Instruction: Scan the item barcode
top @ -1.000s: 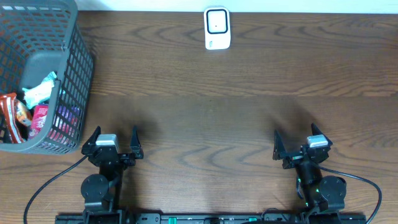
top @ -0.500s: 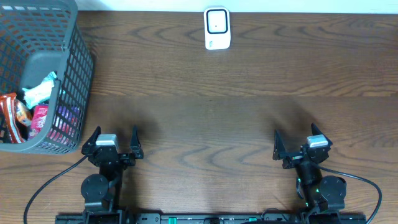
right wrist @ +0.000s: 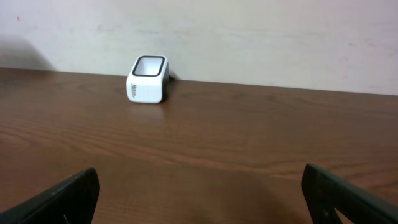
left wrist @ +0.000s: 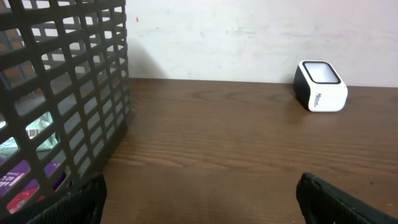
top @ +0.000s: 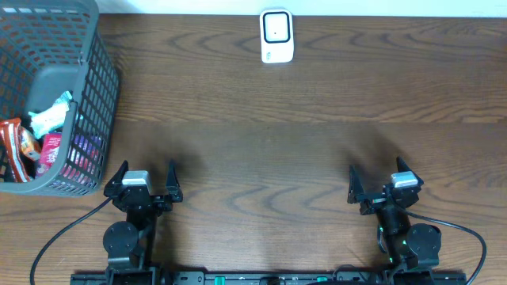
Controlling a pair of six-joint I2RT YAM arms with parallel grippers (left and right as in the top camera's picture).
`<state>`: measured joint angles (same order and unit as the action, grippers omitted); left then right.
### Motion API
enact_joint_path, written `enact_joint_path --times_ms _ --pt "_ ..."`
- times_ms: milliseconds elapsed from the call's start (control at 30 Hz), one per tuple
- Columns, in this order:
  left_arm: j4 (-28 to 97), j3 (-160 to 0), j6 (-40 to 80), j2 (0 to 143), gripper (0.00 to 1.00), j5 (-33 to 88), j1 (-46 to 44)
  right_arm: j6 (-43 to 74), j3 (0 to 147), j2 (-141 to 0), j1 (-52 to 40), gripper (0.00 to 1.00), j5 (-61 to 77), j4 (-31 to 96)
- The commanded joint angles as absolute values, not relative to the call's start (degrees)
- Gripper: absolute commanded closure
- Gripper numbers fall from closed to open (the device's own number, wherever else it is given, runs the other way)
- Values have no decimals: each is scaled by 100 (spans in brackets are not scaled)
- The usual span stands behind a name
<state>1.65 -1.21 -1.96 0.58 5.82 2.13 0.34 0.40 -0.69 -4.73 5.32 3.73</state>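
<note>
So, not much to report: nothing has changed over the last second, and all three overhead shots look identical. Both arms are parked at the near edge of the table (top: 277, 142). The left gripper (top: 146, 176) has its jaws spread as wide as they go with nothing between them, and it's the same story for the right gripper (top: 379, 180).

The stuff to scan is sitting in the grey mesh basket (top: 99, 95) at the far left. It's a pile of packets (top: 36, 131), one white and teal, one red and one pinkish. I can't tell which one is the target, but I can see a barcode on the white and teal one. The scanner (top: 276, 36) is the little white box at the far edge, about centre, well apart from the basket and from both arms.

My read is that the task hasn't really started. The left arm is nearer the basket, so I'd guess it's the one to reach in first.
</note>
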Motion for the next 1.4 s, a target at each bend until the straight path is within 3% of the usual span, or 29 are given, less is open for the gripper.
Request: enact_joint_path --times_ms 0,133,300,500,700,833,1100,1267,1367 --pt "351 -23 -252 23 2 703 196 14 32 -49 -438 1 504 399" --pt "336 -23 -73 23 2 884 193 14 32 -49 -438 1 504 399" --pt "-34 -25 1706 23 2 3247 193 14 32 -49 -438 1 504 399" --pt "-266 -25 3288 23 2 3844 193 14 32 -49 -438 1 504 399" --pt "-3105 -27 4042 23 2 4270 196 14 32 -49 -438 1 504 399" --pt "-4547 -222 4040 23 2 3979 196 14 32 -49 -438 1 504 399" --pt "-4545 -1251 3430 377 2 3144 196 14 32 -49 -438 1 504 399" --pt "-3625 -2453 2536 1341 2 2543 196 14 32 -49 -438 1 504 399" --pt "-2287 -3553 2047 2169 2 1184 196 14 32 -49 -438 1 504 399"
